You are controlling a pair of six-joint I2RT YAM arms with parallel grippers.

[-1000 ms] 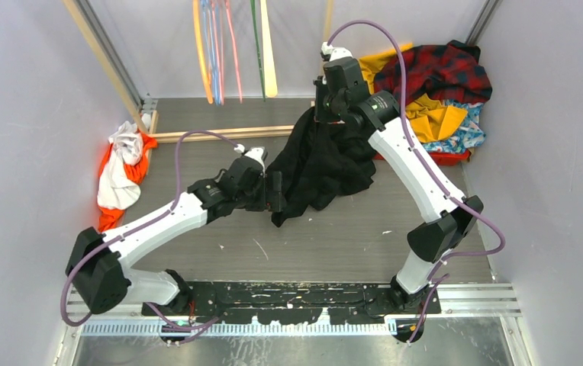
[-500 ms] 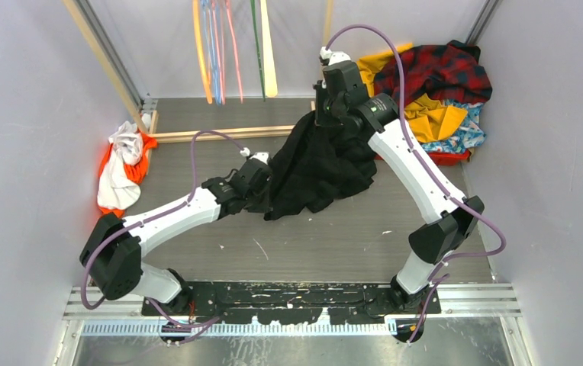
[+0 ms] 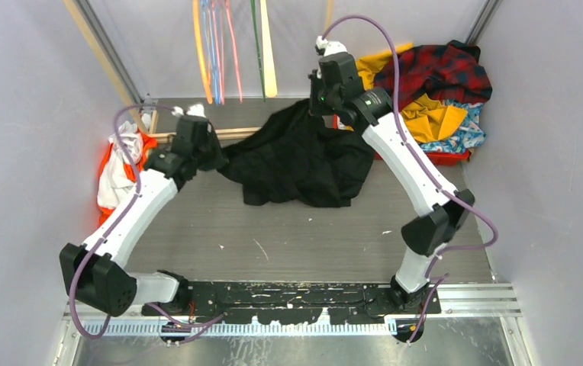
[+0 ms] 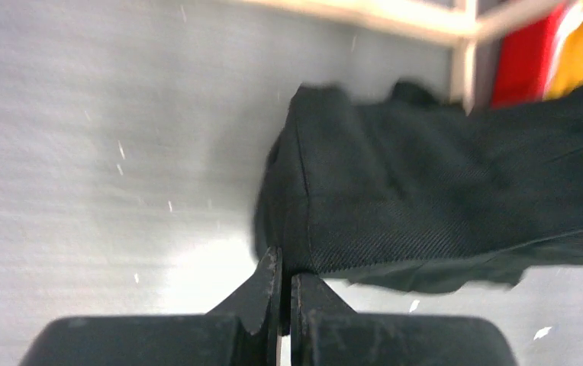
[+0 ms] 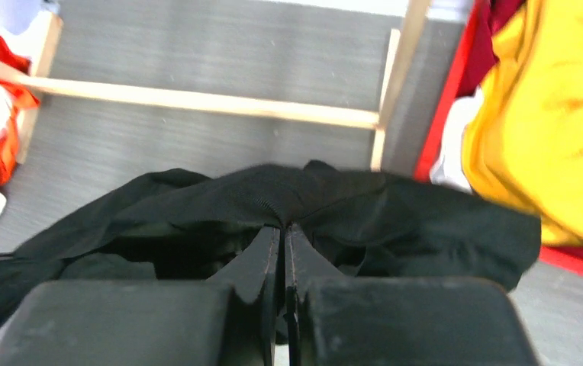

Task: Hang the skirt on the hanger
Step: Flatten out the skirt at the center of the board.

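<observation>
The skirt (image 3: 468, 131), blue with flowers, lies in the clothes pile at the back right, and neither gripper touches it. Both grippers hold a big black garment (image 3: 304, 156) stretched between them over the table. My left gripper (image 3: 221, 158) is shut on its left edge, the dark hem (image 4: 304, 229) pinched between the jaws of the left gripper (image 4: 285, 263). My right gripper (image 3: 320, 103) is shut on a bunched fold of the black garment (image 5: 395, 221), seen at the tips of the right gripper (image 5: 282, 232). Coloured hangers (image 3: 216, 53) hang at the back.
A red bin (image 3: 449, 158) at the back right holds a plaid garment (image 3: 441, 72) and a yellow one (image 3: 433, 118). White and orange clothes (image 3: 120, 164) lie by the left wall. A wooden rail (image 3: 265, 131) crosses the table's back.
My left gripper has shut on the black garment's edge and pulled it left and toward the back, spreading the cloth out. The right gripper has stayed at about the same height with its fold.
</observation>
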